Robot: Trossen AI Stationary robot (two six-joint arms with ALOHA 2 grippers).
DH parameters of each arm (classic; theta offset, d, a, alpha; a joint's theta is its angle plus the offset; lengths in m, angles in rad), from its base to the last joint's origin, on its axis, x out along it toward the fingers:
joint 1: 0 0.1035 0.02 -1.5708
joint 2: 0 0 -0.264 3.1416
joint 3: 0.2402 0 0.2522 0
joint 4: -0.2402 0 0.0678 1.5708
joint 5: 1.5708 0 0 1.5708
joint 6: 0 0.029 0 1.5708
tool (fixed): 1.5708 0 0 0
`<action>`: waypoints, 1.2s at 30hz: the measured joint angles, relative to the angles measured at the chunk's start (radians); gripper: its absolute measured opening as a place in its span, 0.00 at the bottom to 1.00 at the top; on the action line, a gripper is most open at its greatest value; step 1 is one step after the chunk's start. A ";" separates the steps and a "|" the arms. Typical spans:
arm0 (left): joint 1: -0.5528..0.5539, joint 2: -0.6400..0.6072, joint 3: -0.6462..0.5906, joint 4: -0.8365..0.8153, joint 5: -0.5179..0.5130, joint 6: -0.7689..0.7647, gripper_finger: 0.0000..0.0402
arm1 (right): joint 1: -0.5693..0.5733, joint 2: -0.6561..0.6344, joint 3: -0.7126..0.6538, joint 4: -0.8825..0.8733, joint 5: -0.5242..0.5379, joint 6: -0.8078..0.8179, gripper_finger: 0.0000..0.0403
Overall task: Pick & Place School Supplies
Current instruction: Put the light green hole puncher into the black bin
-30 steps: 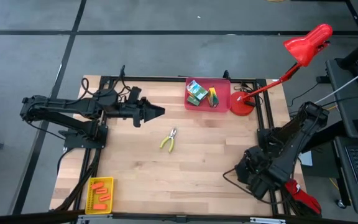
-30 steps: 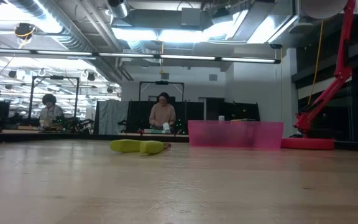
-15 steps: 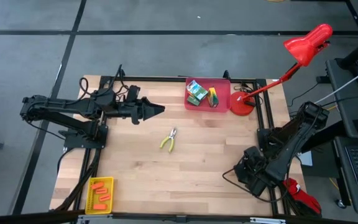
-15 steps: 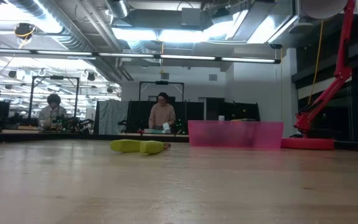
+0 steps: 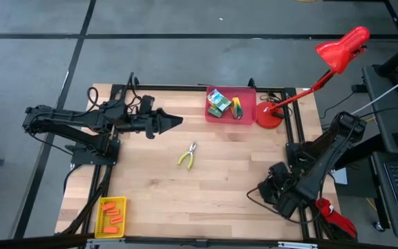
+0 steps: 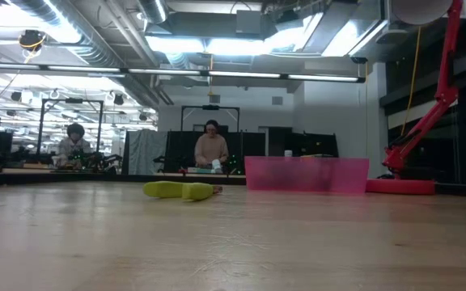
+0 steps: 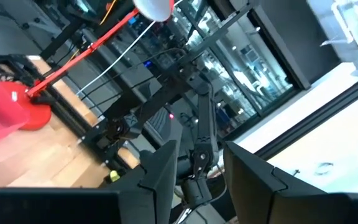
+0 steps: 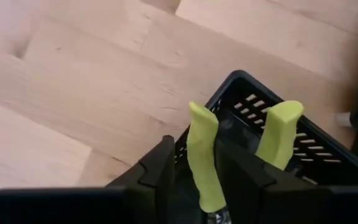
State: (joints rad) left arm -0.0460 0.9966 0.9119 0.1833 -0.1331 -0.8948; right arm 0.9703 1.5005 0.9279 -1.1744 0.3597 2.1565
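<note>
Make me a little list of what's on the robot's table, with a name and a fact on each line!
Red bin: far edge, holds crayon boxes
Loose pliers: mid-table, alone
Yellow bin: near left corner, holds orange sticks
Black bin: under right gripper
Second pliers: handle between the fingers of the right gripper, over black bin
Left gripper: open, empty, above table
Red lamp: beside red bin

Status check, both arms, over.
Left gripper open, empty, above table. Right gripper over black bin, pliers at its tip. Second pliers lying mid-table.
</note>
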 joint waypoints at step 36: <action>-0.177 0.558 0.000 -0.730 -0.098 -0.154 0.42 | -0.337 -0.287 0.055 0.635 0.339 -0.860 0.29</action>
State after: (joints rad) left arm -0.2230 1.5544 0.9119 -0.5469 -0.2310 -1.0492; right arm 0.6330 1.2136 0.9833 -0.5394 0.6987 1.2964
